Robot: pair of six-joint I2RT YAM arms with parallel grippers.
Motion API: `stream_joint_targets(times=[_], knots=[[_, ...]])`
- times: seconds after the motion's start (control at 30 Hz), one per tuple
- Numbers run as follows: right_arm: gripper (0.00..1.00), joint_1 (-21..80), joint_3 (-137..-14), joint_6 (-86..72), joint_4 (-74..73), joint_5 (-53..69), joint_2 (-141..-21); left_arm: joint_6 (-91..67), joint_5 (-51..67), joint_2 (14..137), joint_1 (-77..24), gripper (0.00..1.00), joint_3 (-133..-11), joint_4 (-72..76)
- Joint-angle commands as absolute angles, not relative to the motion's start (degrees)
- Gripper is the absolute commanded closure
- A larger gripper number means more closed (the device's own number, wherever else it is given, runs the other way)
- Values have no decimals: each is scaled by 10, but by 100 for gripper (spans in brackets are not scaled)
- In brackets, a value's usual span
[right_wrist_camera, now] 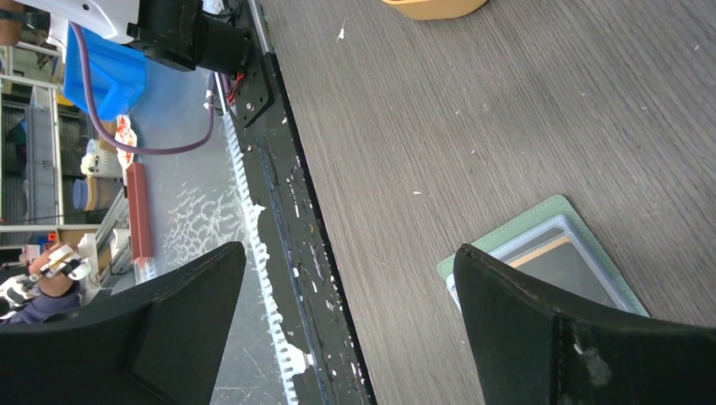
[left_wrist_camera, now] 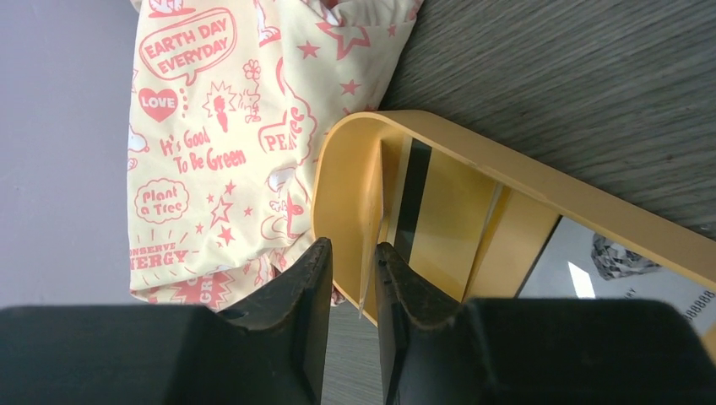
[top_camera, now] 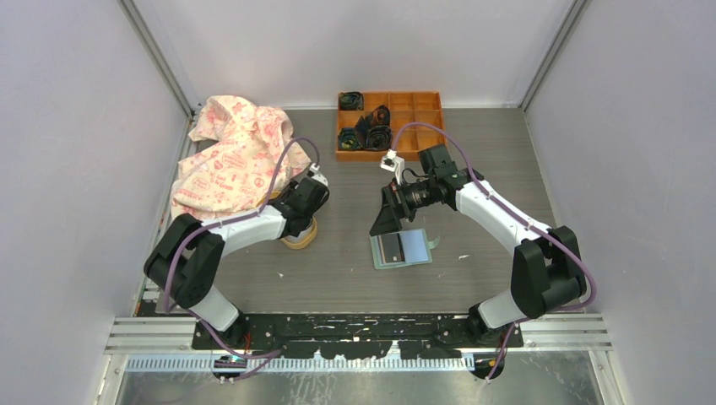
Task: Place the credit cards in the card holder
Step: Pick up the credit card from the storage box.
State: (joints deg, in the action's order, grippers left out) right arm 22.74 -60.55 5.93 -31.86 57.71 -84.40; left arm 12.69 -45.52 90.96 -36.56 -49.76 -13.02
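Several credit cards stand in a yellow-orange oval dish point(left_wrist_camera: 523, 169): a thin orange one edge-on point(left_wrist_camera: 369, 211), a dark-striped one point(left_wrist_camera: 414, 202) and a whitish-grey one point(left_wrist_camera: 583, 270). My left gripper point(left_wrist_camera: 350, 246) reaches down over the dish's end point(top_camera: 300, 238), jaws narrowed around the edge-on card. The card lies against the right finger, with a gap to the left finger. The card holder point(top_camera: 401, 250) lies open and flat on the table, with a card showing in its clear sleeves point(right_wrist_camera: 549, 245). My right gripper point(right_wrist_camera: 350, 251) hangs wide open well above the holder's far left corner point(top_camera: 390, 215), holding nothing.
A cream cloth with pink print point(top_camera: 232, 156) lies bunched at the back left, touching the dish point(left_wrist_camera: 211, 126). An orange compartment tray point(top_camera: 422, 122) with dark items stands at the back centre. The table's near edge and black rail point(right_wrist_camera: 279, 169) run beside the right gripper.
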Motion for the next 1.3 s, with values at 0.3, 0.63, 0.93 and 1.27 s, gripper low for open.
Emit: stream_joint_targets(times=[0.3,0.63,0.93,1.27], knots=[[1,226,-634,69,-320,594,-839,129,-405,942,-342,88,-508,-107],[1,226,-640,85,-334,590,-838,108,-402,823,-354,100,-568,-227],[0,226,-633,245,-389,512,-773,-29,-64,648,-353,100,-569,-282],[0,222,-590,466,-501,657,-700,-207,390,629,-349,100,-395,63]])
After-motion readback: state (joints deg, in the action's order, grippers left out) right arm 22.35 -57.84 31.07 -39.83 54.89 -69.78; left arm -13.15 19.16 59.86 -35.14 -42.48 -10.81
